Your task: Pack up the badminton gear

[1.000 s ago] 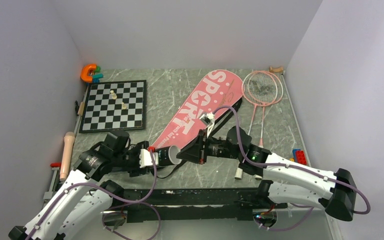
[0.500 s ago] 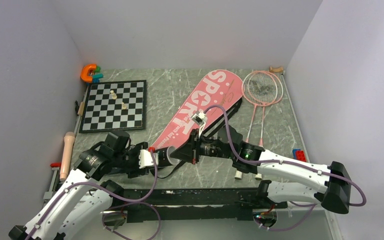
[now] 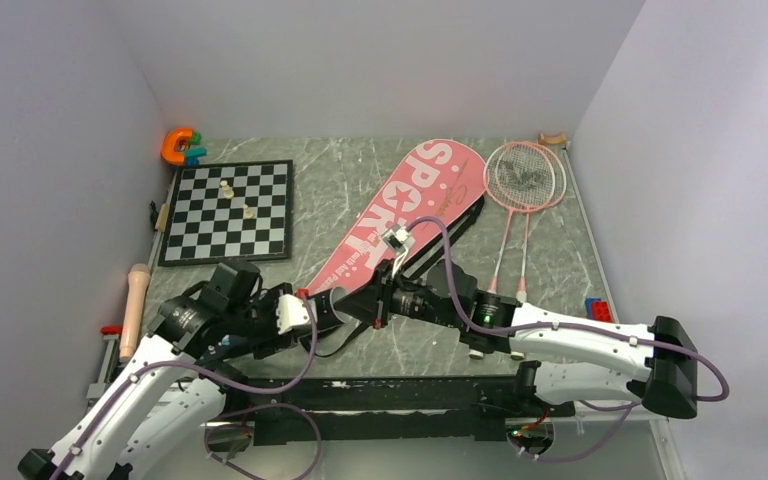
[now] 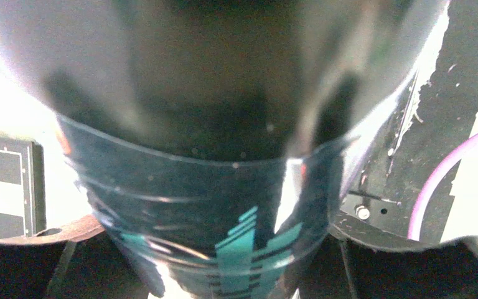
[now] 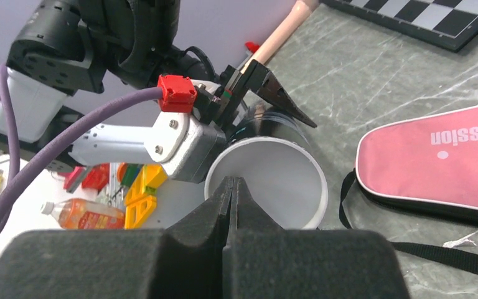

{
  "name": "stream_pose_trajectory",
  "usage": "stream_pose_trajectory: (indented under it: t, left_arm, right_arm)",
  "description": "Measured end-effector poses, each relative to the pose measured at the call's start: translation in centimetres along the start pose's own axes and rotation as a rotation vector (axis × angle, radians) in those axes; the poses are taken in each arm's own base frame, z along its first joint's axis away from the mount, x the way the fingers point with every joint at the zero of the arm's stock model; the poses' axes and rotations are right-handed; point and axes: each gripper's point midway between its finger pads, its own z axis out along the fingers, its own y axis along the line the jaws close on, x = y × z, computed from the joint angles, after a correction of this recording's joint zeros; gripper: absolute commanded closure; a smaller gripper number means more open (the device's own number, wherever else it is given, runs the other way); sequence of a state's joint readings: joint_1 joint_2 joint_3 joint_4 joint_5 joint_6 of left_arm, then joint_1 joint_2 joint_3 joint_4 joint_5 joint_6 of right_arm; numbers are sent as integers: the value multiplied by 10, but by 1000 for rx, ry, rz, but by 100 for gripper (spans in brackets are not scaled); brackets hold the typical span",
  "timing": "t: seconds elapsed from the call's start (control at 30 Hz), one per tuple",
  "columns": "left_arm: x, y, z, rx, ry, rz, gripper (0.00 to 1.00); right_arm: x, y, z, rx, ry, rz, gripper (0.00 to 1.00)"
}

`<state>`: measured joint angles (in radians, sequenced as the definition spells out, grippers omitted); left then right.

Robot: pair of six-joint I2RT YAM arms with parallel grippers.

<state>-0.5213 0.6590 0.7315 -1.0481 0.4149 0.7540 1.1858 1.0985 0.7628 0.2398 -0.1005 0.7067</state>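
My left gripper [image 3: 305, 312] grips the long black tube [image 3: 328, 308] and holds it level, its open mouth facing right. In the left wrist view the tube [image 4: 224, 205] fills the frame. My right gripper [image 3: 350, 308] is shut and empty. Its tips [image 5: 233, 182] sit at the tube's white-lined mouth [image 5: 286, 174]. The pink "SPORT" bag [image 3: 400, 215] lies flat behind, and its narrow end shows in the right wrist view [image 5: 435, 162]. Two pink rackets [image 3: 525, 178] lie to the right of the bag. No shuttlecock is in view.
A chessboard [image 3: 228, 210] with two pieces lies at the left. An orange U-shaped toy [image 3: 175, 145] is in the far left corner. A tan wooden handle [image 3: 135, 305] lies by the left wall. Toy bricks [image 3: 598, 312] sit at the right edge. The bag's black strap [image 5: 373, 230] trails near the tube.
My right gripper has moved slightly left, still at the tube's mouth. My left gripper still holds the tube in about the same place.
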Motion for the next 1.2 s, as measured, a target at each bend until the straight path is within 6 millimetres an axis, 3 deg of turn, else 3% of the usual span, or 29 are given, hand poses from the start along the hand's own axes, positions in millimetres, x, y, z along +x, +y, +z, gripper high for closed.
stream_pose_trajectory:
  t: [0.17, 0.3, 0.4, 0.5, 0.63, 0.8, 0.93, 1.2]
  left_arm:
    - [-17, 3, -4, -2, -53, -35, 100]
    - [-26, 7, -9, -15, -77, -40, 100]
    - [-25, 8, -9, -21, -74, -45, 100]
    - [-24, 10, -9, -29, -70, -58, 100]
    - [-36, 17, -9, -54, -113, -41, 100]
    - [-46, 42, -6, -131, -129, -49, 100]
    - [-28, 74, 5, -187, -14, -157, 100]
    - [23, 129, 23, -247, 190, -450, 96]
  right_arm:
    - [-12, 0, -9, 15, -85, 9, 96]
    - [-18, 0, -11, 18, -119, 20, 81]
    - [-21, 0, -7, 27, -120, 17, 60]
    - [-32, 1, -5, 60, -134, 1, 53]
    - [-43, -19, -24, 143, -135, -5, 47]
    - [-74, -63, -69, 320, -212, 10, 38]
    - [-69, -82, -89, 418, -198, 15, 34]
    - [-50, -121, -111, 599, -134, 48, 27]
